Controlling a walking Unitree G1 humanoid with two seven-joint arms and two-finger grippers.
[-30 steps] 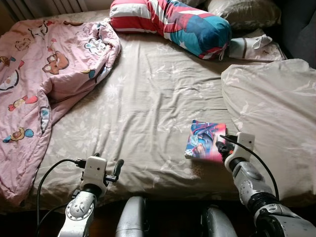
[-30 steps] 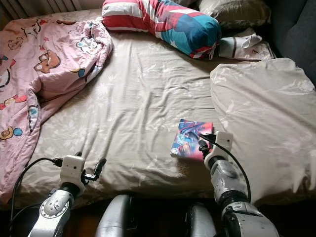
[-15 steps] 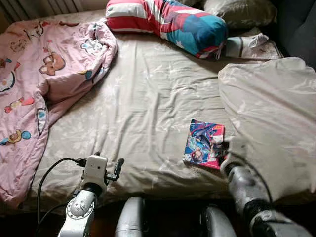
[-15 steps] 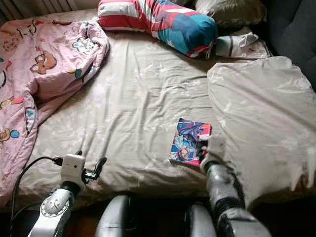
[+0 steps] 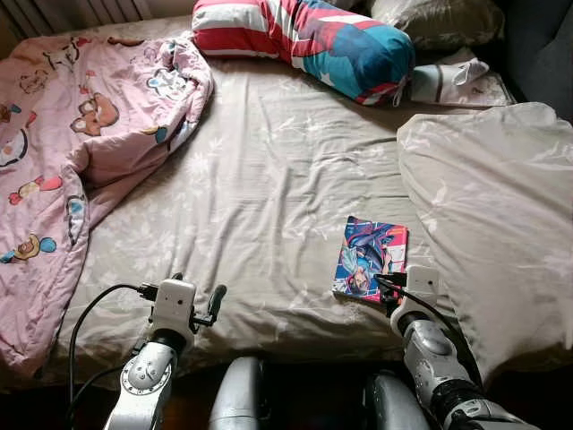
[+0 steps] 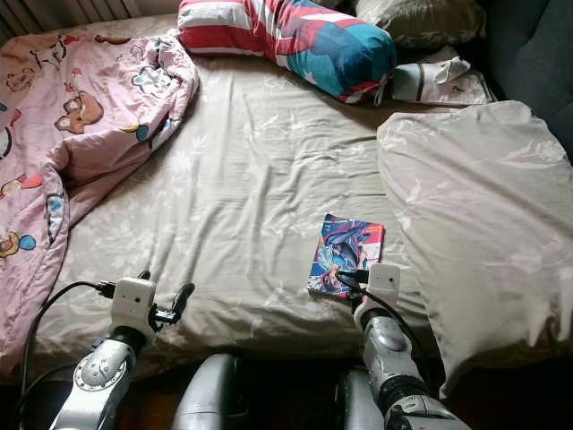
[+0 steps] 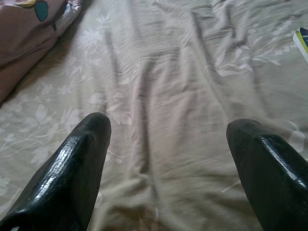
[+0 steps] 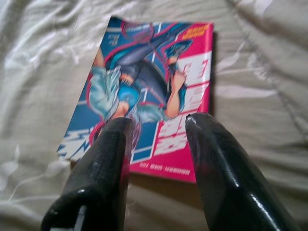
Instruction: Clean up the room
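Observation:
A colourful comic book lies flat on the beige sheet of the bed, towards the front right. My right gripper hovers just short of the book's near edge. In the right wrist view its black fingers stand a little apart and open, their tips over the pink lower edge of the book, with nothing between them. Low at the bed's front left edge, my left gripper is spread wide open over bare sheet; the same left gripper appears in the left eye view.
A pink cartoon blanket is bunched on the left side. A red, white and blue bolster and pillows lie at the head. A beige duvet is heaped at the right, close to the book.
My right gripper has drawn back and shifted left, from beside the book's right side to its near edge. The camera has shifted slightly. The left arm has not moved.

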